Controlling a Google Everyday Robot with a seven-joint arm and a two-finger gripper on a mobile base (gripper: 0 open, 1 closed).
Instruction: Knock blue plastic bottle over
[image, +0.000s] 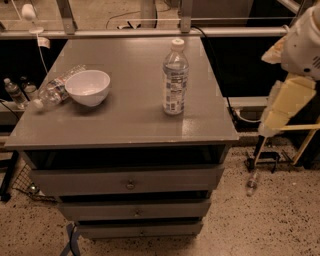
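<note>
The grey, flat-topped bench (125, 120), built over three metal drawers (130, 184), carries all the items of this step. The white and cream robot arm (302, 42) stands off the right edge of the bench, and its cream-coloured hand (272, 120) hangs above bench-top level, well apart from the target. The hand is open. The large, clear blue plastic bottle (175, 77), with white screw cap and wide white-and-blue label, stands upright right of centre on the bench, apart from everything else. The round white bowl (88, 87) sits at the left. A small clear bottle (55, 91) lies on its side just beside the bowl, near the left edge.

The step in hand is judged to be the approach, since no contact has been made. To do it well:

- Keep the hand above the bench edge while moving inward.
- Strike the bottle high, near the shoulder or cap, because a low push is likely to slide it instead of tipping it.
- Push from right to left, so that the bottle falls onto the bench and not off it.
- Stop short of the bowl.

The label print shows blue bands and dark text, but no brand or word can be read.
</note>
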